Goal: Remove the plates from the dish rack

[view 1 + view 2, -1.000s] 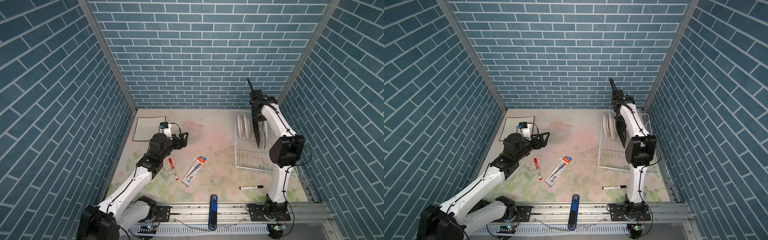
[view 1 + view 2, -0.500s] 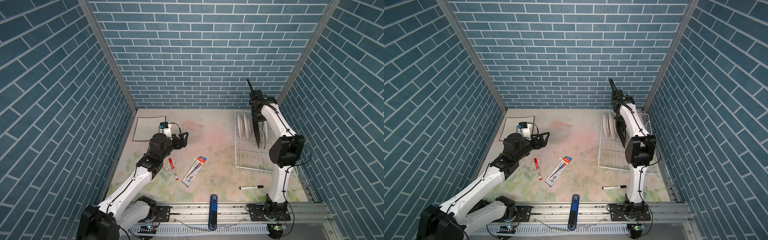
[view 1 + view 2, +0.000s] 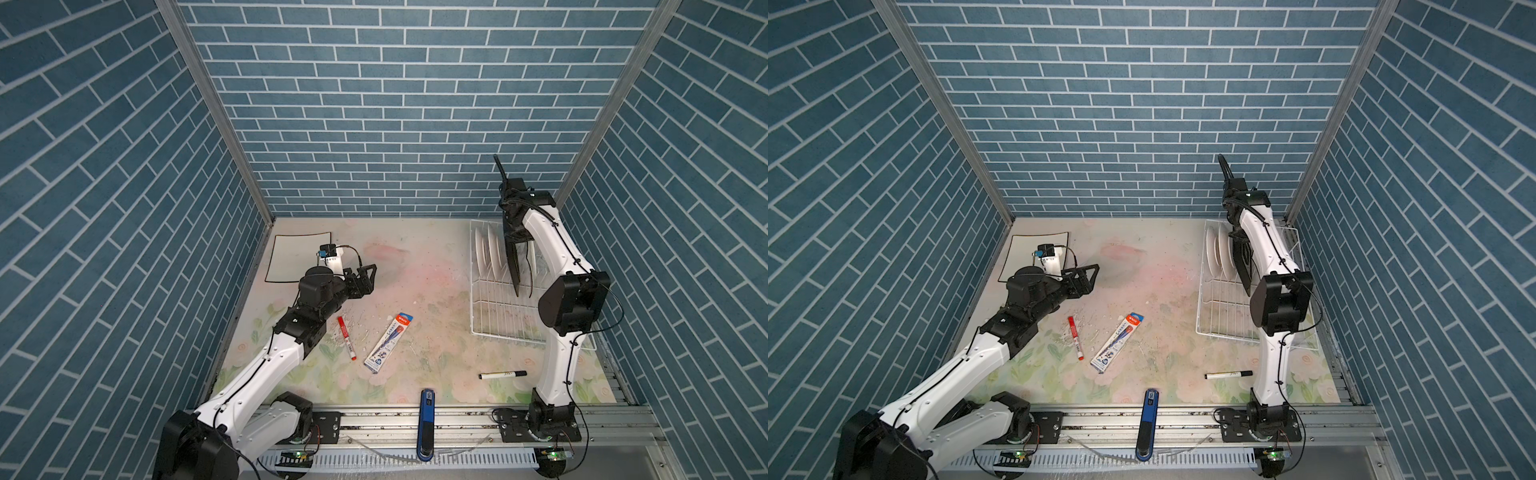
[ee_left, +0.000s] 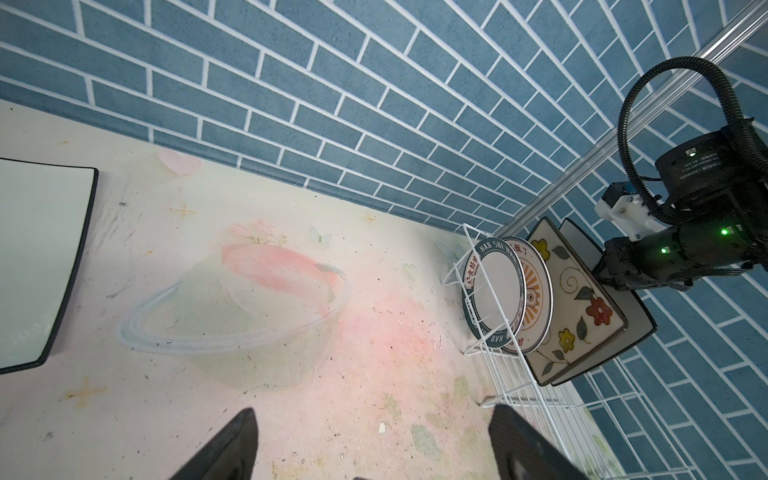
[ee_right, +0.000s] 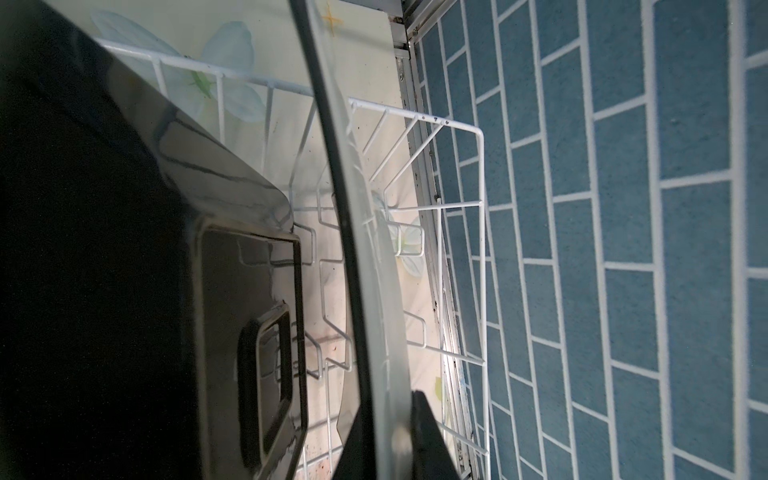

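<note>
A white wire dish rack (image 3: 494, 316) sits at the right of the frame in both top views, close to the right wall. Four plates stand on edge between the prongs at its far end, so each is best taken by its top rim and drawn upward. Nearest the middle of the table (image 3: 415, 266) are two round plates (image 4: 494, 291) with lettered bands, overlapping; behind them is a flowered square plate (image 4: 582, 307); last comes a rear square plate (image 4: 638, 332) with a black rim. The right tool (image 5: 388, 432) reaches down from above and is pressed together on that rear plate's top edge, pinching it; whether the plate has left its slot cannot be told. The left tool (image 3: 368, 276) hovers left of centre, spread wide and empty, pointing toward the rack, probably waiting its turn. Beside it, at the upper left of the table, a flat square plate (image 3: 291, 253) lies face up; this looks like the place for unloaded plates. A red marker (image 3: 346, 337), a pen packet (image 3: 388, 343) and a black marker (image 3: 502, 375) lie lower down, well apart from the rack.
</note>
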Controlling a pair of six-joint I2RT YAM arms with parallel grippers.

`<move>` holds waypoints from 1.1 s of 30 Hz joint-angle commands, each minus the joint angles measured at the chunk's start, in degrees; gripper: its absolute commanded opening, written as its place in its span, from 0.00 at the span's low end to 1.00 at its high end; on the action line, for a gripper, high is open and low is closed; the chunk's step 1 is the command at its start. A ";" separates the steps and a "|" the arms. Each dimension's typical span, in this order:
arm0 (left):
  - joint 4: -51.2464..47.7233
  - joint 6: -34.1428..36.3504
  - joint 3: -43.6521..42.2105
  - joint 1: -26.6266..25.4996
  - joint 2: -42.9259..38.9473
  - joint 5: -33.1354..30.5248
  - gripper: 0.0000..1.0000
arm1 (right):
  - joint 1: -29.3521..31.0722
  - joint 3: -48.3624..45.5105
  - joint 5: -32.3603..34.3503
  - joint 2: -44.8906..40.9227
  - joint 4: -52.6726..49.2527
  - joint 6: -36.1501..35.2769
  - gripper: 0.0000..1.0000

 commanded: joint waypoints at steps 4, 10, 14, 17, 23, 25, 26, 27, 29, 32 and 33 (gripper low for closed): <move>0.19 -0.09 -0.24 -0.38 -1.17 -0.27 0.89 | 0.86 5.57 5.86 -4.12 -0.56 -1.94 0.00; 0.03 -0.13 -0.18 -0.39 -1.25 -0.22 0.89 | 1.34 6.82 6.65 -4.80 -0.60 -3.00 0.00; 0.11 -0.11 -0.13 -0.36 -1.26 -0.25 0.89 | 1.66 7.43 6.99 -5.42 -0.88 -3.44 0.00; 0.08 -0.22 -0.23 -0.34 -1.31 -0.21 0.89 | 1.78 7.57 7.55 -5.82 -1.06 -3.71 0.00; -0.06 -0.21 -0.08 -0.36 -1.37 -0.11 0.89 | 2.24 7.38 8.08 -7.39 0.23 -4.31 0.00; -0.05 -0.23 -0.07 -0.33 -1.59 -0.20 0.89 | 2.44 7.49 8.26 -7.85 0.52 -4.67 0.00; -0.14 -0.20 -0.13 -0.35 -1.61 -0.22 0.89 | 2.54 7.39 8.40 -8.09 0.69 -4.84 0.00; -0.14 -0.24 -0.13 -0.35 -1.66 -0.24 0.89 | 2.64 7.44 8.56 -8.27 0.70 -5.01 0.00; -0.14 -0.29 -0.13 -0.32 -1.78 -0.28 0.89 | 2.84 7.53 9.04 -8.66 0.80 -5.44 0.00; -0.14 -0.35 -0.12 -0.37 -1.85 -0.26 0.89 | 3.19 7.49 9.52 -9.43 0.95 -5.81 0.00; -0.22 -0.34 -0.03 -0.38 -1.84 -0.26 0.89 | 3.30 7.48 9.62 -9.67 1.04 -5.98 0.00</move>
